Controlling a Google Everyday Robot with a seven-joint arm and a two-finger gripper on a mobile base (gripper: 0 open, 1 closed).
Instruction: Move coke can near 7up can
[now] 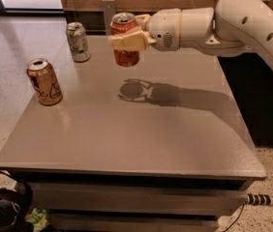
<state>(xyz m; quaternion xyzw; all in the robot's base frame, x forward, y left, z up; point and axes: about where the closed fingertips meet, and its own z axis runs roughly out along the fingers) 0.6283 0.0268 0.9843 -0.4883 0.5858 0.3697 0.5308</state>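
The coke can point(125, 56), red-orange with a silver top, hangs upright in the air above the back part of the table. My gripper point(127, 36) is shut on its upper half, reaching in from the right on a white arm. The can's shadow falls on the table below it. The 7up can point(78, 42), pale silver-white with green markings, stands upright at the table's back left corner, a short way left of the held can.
A golden-brown can point(44, 81) stands upright near the table's left edge. The grey table point(141, 139) has a wall and a dark ledge behind it. A cable and dark gear lie on the floor at the lower left.
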